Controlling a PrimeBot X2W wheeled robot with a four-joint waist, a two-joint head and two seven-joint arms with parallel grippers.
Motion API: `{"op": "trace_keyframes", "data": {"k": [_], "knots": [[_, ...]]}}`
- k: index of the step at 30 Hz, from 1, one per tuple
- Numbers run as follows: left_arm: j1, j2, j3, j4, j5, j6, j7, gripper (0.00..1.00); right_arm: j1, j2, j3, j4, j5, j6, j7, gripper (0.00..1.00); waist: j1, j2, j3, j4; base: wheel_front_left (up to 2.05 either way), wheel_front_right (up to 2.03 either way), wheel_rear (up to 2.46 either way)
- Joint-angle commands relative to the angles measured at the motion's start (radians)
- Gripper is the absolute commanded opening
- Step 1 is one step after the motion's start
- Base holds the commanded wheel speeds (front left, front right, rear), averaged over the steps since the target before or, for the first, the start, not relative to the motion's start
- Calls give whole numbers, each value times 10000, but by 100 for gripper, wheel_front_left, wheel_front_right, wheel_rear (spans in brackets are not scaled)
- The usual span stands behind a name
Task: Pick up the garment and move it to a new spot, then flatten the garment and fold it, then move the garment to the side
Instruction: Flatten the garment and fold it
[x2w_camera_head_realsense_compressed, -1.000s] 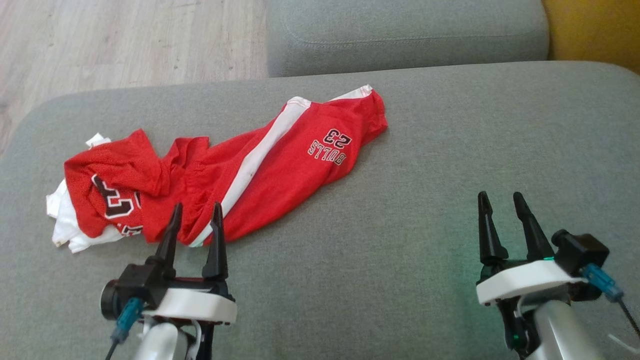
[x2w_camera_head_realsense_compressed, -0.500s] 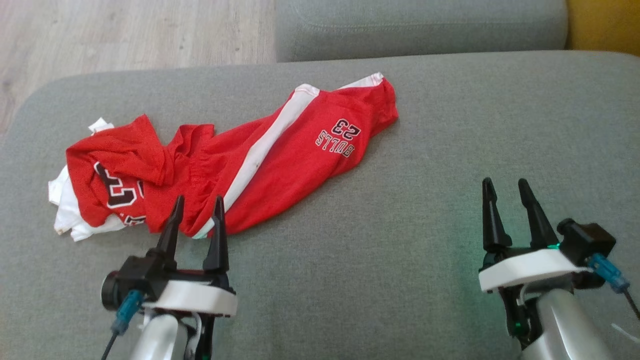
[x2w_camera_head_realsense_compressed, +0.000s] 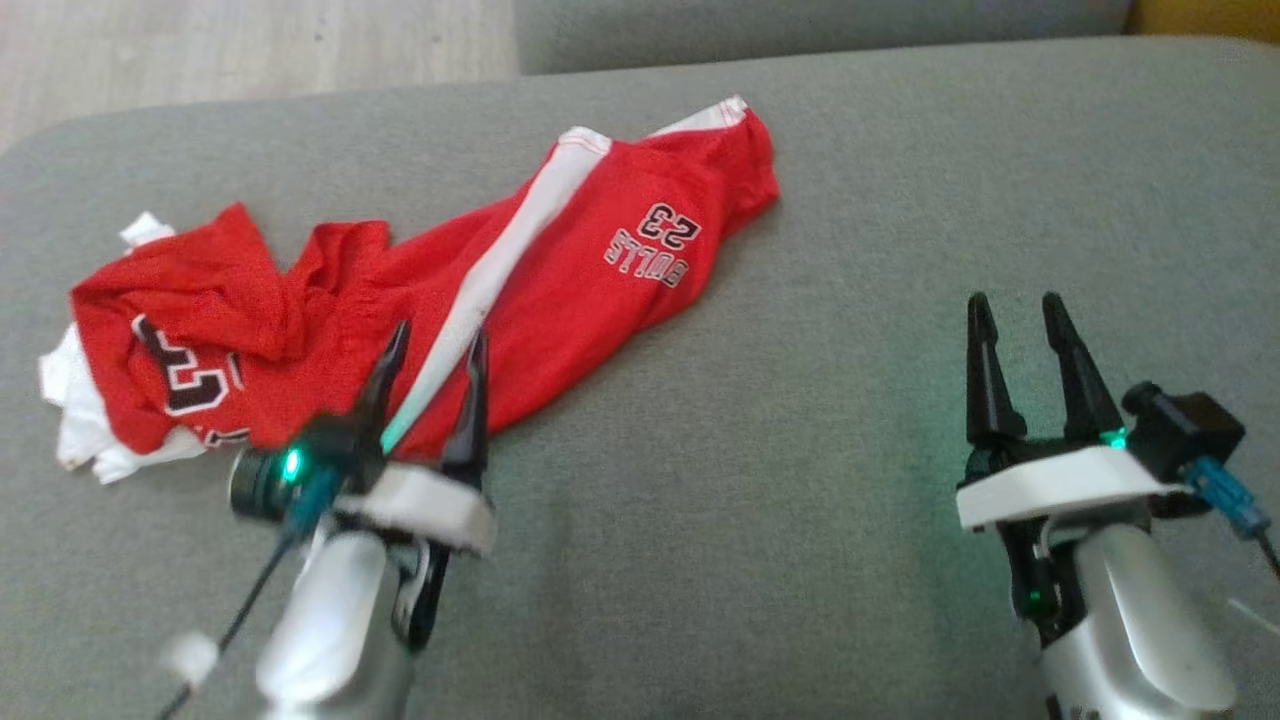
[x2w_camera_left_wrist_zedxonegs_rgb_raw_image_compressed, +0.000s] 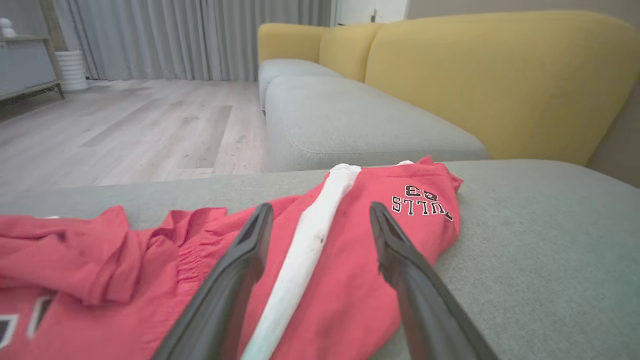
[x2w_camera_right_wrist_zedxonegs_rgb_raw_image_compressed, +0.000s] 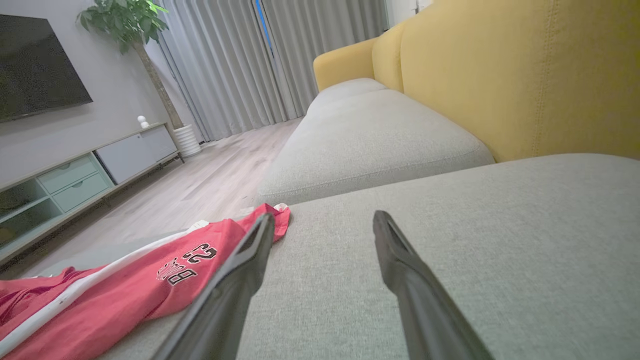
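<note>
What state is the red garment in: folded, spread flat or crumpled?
Crumpled, not folded. The garment lies on the cushion, one end bunched in wrinkles, the other stretched out.

I'm looking at a grey sofa seat cushion that carries everything here. A red garment lies on its left half. The left end is crumpled, with white cloth showing at its edge, and the rest stretches flatter toward the far middle, a white stripe running along it. A second grey cushion sits beyond the far edge.
</note>
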Motion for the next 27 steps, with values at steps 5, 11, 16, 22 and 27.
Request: {"op": "trace_keyframes", "data": {"k": [5,11,16,22,27], "knots": [[-2372,148,44,1130,338,110,968,100,-628,14,427,-617,-2,-9,-107,100,-1,0,707,-685,0,0,0],[-3755,315,-75,2426,561,252,1768,100,-858,14,563,-855,91,-9,-107,100,-1,0,1185,-1239,0,0,0],[-4578,530,-158,3569,748,487,2110,100,-929,14,694,-997,204,-9,-107,100,-1,0,1450,-1651,0,0,0],[-5137,707,-239,4573,807,562,2011,100,-968,14,751,-1058,312,-9,-107,100,-1,0,1597,-1910,0,0,0],[-5405,701,-205,5102,624,410,1736,0,-967,14,810,-1066,380,-9,-107,100,-1,0,1609,-2016,0,0,0]]}}
